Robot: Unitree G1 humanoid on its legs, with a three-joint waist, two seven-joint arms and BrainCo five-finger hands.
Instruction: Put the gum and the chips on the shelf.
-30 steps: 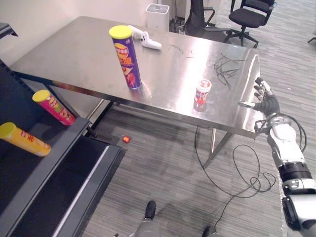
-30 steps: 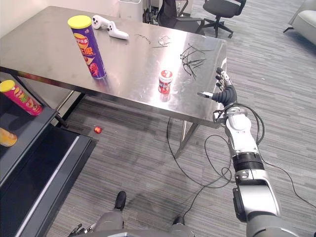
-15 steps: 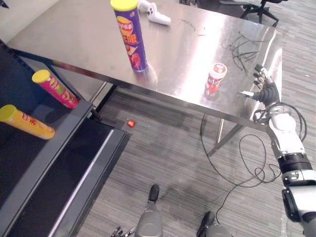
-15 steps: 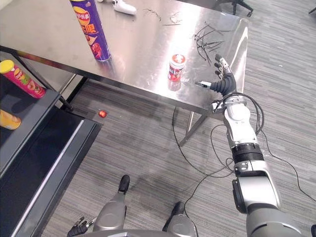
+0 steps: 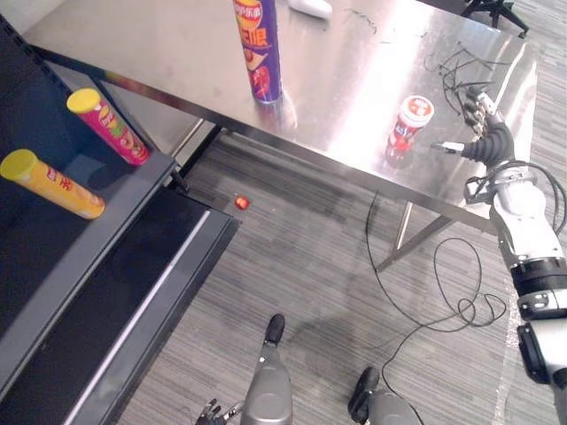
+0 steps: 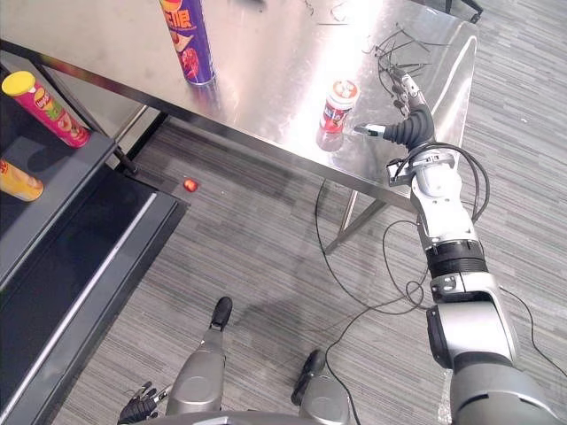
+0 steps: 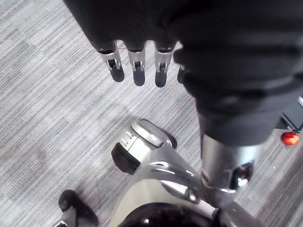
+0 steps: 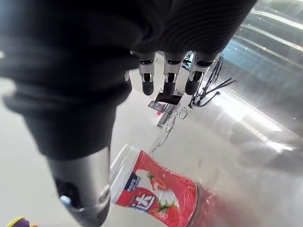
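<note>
Left eye view: the tall purple chips can (image 5: 258,49) stands on the shiny steel surface (image 5: 354,80). The small red-and-white gum tub (image 5: 410,124) sits near its front edge, with my right hand (image 5: 489,142) just beside it. Left wrist view: my left hand (image 7: 222,61) hangs relaxed above the grey floor (image 7: 47,94). Right wrist view: my fingers (image 8: 170,71) are straight and hold nothing.

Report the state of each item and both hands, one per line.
gum tub: upright on the table, not held
purple chips can: upright on the table
pink can: upright on the shelf
yellow can: upright on the shelf
right hand: open, beside the gum tub
left hand: open, empty
</note>
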